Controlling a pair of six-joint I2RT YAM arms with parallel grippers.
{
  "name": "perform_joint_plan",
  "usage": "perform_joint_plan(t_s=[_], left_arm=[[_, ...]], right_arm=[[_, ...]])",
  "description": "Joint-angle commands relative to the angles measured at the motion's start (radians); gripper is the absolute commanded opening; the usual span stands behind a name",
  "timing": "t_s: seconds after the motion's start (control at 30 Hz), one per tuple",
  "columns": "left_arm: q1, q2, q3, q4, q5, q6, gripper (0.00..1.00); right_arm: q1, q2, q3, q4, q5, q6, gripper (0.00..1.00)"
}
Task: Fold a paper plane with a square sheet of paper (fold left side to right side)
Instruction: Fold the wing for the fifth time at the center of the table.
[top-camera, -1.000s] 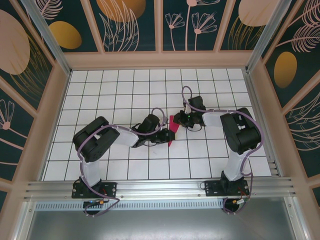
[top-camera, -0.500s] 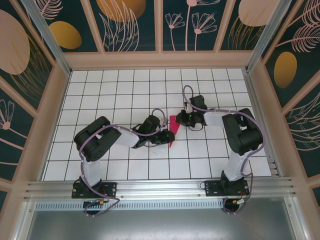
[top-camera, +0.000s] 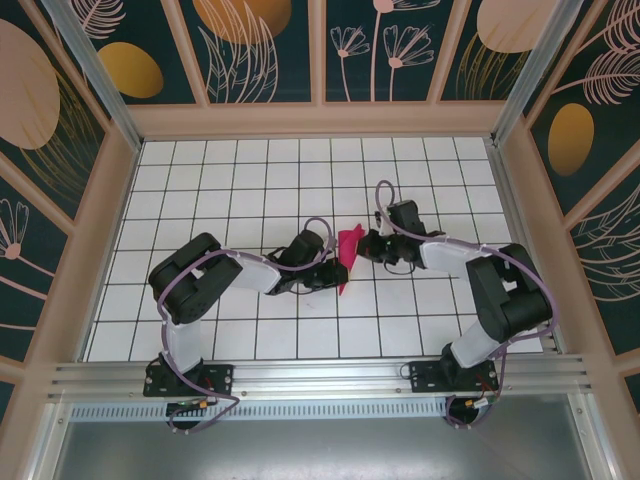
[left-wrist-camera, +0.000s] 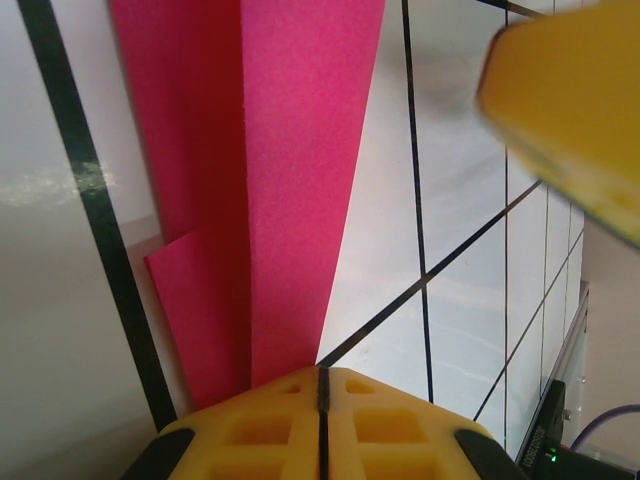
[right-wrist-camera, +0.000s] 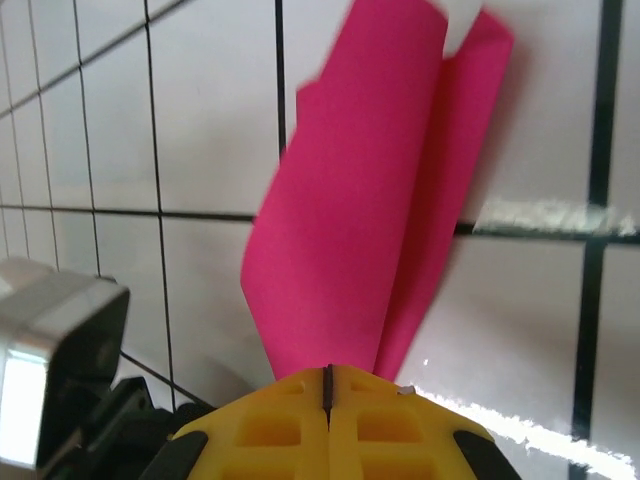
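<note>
The table (top-camera: 200, 200) is white and shiny. Thin black lines (right-wrist-camera: 601, 100) cut it into square tiles, like a big checker page. Bright light glints off the tiles in the right wrist view. A pale frame (top-camera: 320, 120) runs round the far edge and the sides, and a grey metal rail (top-camera: 320, 372) runs along the near edge.

Near the middle of the table is a pink paper (top-camera: 348, 245), folded long and narrow. In the right wrist view it covers part of a black line. Part of it lifts up off the tiles, and how much of it touches the table is hard to tell.
</note>
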Motion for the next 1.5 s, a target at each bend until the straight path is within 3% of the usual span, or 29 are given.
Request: perform_joint_plan(t_s=[0.0,0.33,0.6,1.47], left_arm=[[-0.015,0.042,-0.009,-0.149,-0.040,0.016,0.09],[-0.018,0.043,0.003,-0.178,-0.056,0.024,0.07],[-0.018,0.046,0.001,-0.180,-0.060,0.023,0.06],[-0.019,0.048,-0.007,-0.173,-0.055,0.022,0.04]], right_arm=[[0.027,-0.009,-0.015,0.047,0.006,0.028,0.00],[0.070,0.117,0.043,0.085,0.002,0.035,0.00],[0.064,0.171,0.086,0.023,0.093,-0.028,0.00],[-0.118,0.355,0.306,-0.068,0.102,-0.177,0.00]])
